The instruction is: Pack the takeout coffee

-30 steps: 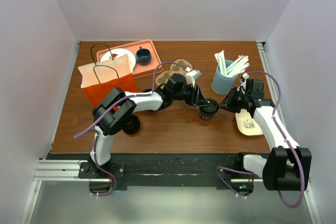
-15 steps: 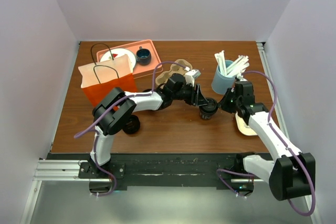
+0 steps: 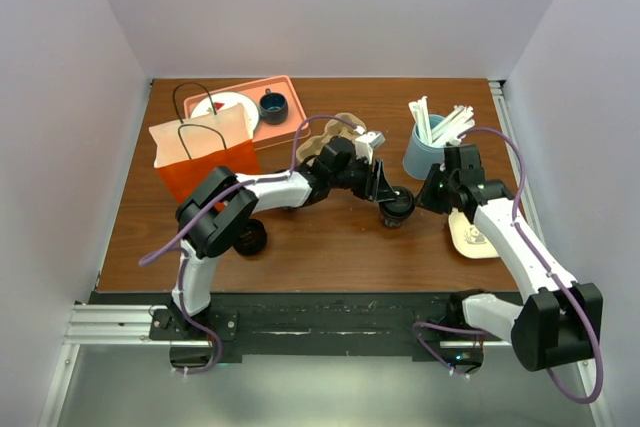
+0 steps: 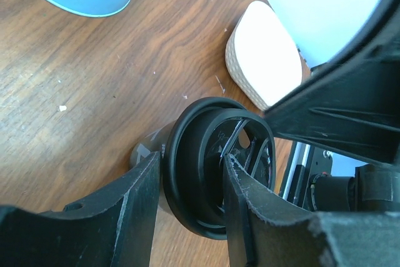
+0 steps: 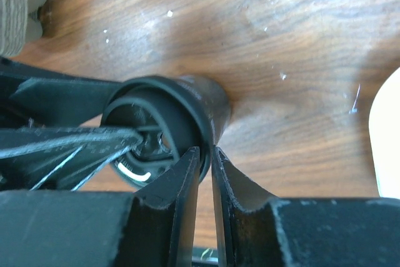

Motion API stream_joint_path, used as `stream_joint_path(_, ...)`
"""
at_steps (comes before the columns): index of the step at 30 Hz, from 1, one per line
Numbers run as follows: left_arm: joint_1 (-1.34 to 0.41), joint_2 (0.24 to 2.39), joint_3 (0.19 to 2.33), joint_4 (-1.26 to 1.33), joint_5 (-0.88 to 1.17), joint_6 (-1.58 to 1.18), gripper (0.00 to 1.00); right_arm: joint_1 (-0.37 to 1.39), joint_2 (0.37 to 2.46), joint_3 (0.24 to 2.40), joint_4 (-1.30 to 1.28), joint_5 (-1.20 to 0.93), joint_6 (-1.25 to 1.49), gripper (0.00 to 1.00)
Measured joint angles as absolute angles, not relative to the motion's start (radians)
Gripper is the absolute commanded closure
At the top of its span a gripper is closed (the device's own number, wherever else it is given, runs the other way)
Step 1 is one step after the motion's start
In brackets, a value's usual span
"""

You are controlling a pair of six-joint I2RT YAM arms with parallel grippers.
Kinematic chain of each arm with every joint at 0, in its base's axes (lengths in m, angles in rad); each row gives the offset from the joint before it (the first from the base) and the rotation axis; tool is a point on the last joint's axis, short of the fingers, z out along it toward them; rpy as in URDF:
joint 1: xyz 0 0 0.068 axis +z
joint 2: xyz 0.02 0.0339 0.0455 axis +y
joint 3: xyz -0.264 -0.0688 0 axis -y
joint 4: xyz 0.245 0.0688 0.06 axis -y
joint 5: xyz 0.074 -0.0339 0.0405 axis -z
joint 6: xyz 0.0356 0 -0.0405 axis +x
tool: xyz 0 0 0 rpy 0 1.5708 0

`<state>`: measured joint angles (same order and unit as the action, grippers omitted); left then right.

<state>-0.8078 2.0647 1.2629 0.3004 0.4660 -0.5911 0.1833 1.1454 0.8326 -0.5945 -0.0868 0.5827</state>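
Observation:
The takeout coffee (image 3: 397,209), a dark cup with a black sip lid, stands on the wooden table between the two arms. My left gripper (image 3: 388,195) reaches it from the left. In the left wrist view that gripper (image 4: 190,161) is shut across the lid (image 4: 206,173), one finger by the cup wall under the rim and the other on the lid's top. My right gripper (image 3: 428,195) comes in from the right. Its jaws (image 5: 205,151) stand almost together, with the edge of the lid's rim (image 5: 187,107) pinched between the tips.
An orange paper bag (image 3: 200,152) stands at the left, with a pink tray (image 3: 290,89) holding a plate and a lidless dark cup (image 3: 273,105) behind it. A cardboard cup carrier (image 3: 338,135), a blue cup of stirrers (image 3: 425,152), a beige dish (image 3: 478,237) and a low black lid piece (image 3: 250,238) lie nearby.
My right gripper has barely moved and was already at the cup's lid. The left arm and the cup have stayed where they were.

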Motion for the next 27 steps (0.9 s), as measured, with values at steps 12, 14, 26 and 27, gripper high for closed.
stream_joint_path(12,-0.814,2.044,1.409,0.001,0.460,-0.476,0.48,0.226,1.130,0.867,-0.639,-0.194,0.614,0.77)
stream_joint_path(14,-0.808,2.042,1.422,-0.048,0.480,-0.465,0.45,0.225,1.130,0.867,-0.637,-0.203,0.617,0.77)
stream_joint_path(26,-0.756,2.043,1.478,-0.296,0.678,-0.424,0.33,0.225,1.123,0.919,-0.639,-0.205,0.620,0.76)
stream_joint_path(27,-0.751,2.044,1.481,-0.312,0.692,-0.423,0.32,0.225,1.122,0.923,-0.639,-0.205,0.620,0.76)
